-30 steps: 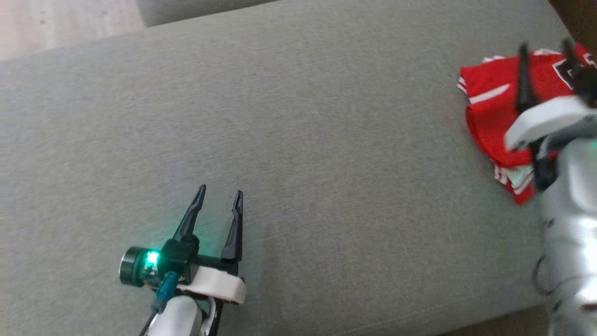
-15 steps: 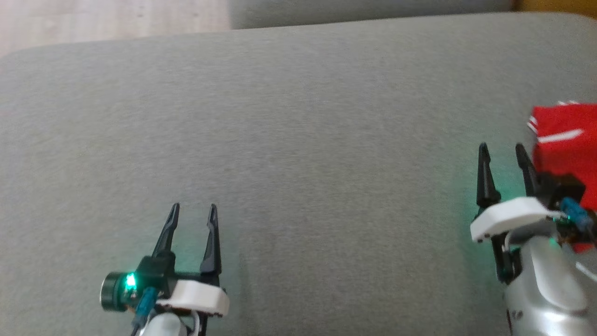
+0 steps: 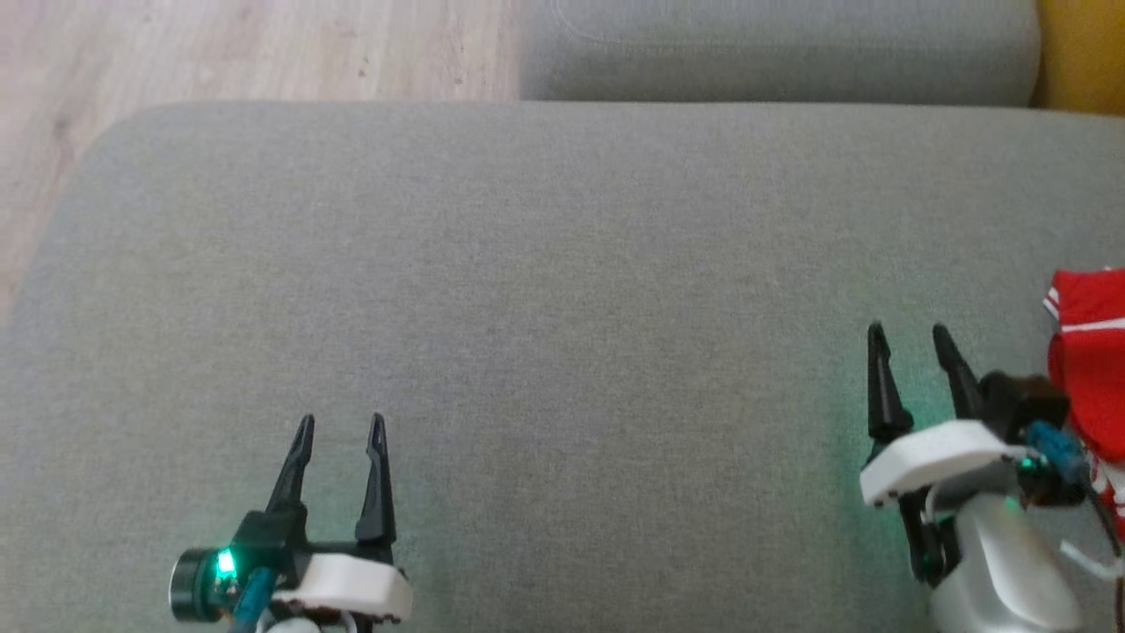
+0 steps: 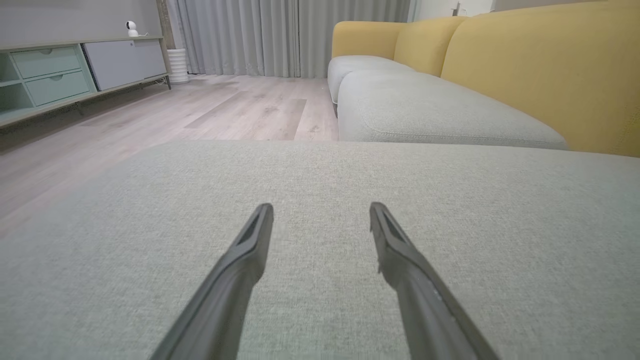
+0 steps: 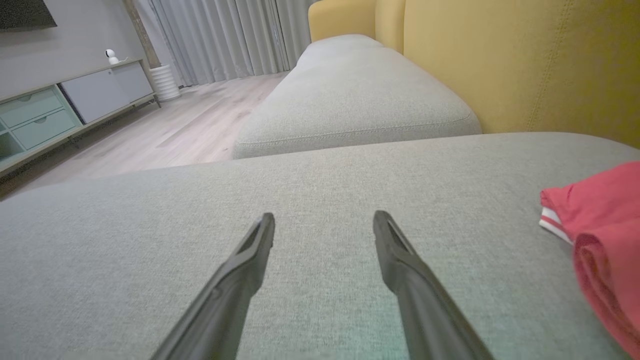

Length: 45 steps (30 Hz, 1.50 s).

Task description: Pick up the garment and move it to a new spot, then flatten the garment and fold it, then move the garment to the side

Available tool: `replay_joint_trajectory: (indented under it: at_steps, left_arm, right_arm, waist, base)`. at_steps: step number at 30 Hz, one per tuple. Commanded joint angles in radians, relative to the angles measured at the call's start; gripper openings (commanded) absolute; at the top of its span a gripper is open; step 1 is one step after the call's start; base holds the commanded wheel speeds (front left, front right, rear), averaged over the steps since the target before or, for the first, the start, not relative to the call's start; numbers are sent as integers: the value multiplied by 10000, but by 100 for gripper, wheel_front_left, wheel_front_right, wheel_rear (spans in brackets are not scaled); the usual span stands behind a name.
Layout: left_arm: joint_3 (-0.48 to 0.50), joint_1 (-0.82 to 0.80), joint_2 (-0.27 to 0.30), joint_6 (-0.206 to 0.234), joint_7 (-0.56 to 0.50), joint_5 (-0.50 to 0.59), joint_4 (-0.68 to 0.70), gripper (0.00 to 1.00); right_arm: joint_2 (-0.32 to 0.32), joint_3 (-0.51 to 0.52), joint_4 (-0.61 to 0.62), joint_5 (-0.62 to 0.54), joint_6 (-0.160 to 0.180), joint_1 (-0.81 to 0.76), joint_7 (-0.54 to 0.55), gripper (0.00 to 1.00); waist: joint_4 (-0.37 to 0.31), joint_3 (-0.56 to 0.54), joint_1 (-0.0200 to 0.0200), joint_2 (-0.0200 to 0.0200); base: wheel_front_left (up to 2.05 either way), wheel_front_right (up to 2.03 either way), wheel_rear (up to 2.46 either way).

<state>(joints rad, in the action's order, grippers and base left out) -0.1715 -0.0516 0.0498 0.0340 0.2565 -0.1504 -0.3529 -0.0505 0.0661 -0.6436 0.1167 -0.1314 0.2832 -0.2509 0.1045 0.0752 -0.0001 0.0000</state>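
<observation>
Above the cushion (image 3: pixel 562 308), left tool (image 3: pixel 341 420) and right tool (image 3: pixel 907 329) gape empty.

Left jaws at near left and right jaws at near right both stand wide apart, fingers (image 3: pixel 378 483) pointing toward the far side.

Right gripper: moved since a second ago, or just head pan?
Yes. The right gripper overlapped the red garment then; now it sits clear of it, to the garment's left over the cushion. The view panned too.
</observation>
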Motion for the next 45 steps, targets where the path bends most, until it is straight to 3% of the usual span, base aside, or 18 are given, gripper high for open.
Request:
replay_joint_trajectory:
  at_steps: [1,16,17,22,45]
  left_arm:
    - [383,-95,5,-37,53,-90,203,100]
    - [852,400,5,-491,53,-324,-70,100]
    - [472,616,2,-509,0,-328,-316,0]
    - [430,804,-2,-519,-23,-369,-996,0]
    - [875,551,-1,-727,-699,-2985,-619,0]
  right_arm:
    - [1,-314,244,129,7,-14,-108,100]
    - [2,-982,296,785,7,-505,-108,100]
    - [13,-726,-20,762,0,-727,0,0]
    - [54,-731,-635,787,0,-1178,28,0]
    - [44,-508,217,3388,1,-1285,694,0]
  waist:
    - [81,-242,1,0]
    - [-106,-845,1,0]
    - [-106,-848,1,0]
    - [-127,-857,1,0]
    - [-296,-832,1,0]
  base:
    - [0,0,0]
    - [0,0,0]
    - [0,0,0]
    - [0,0,0]
    - [0,0,0]
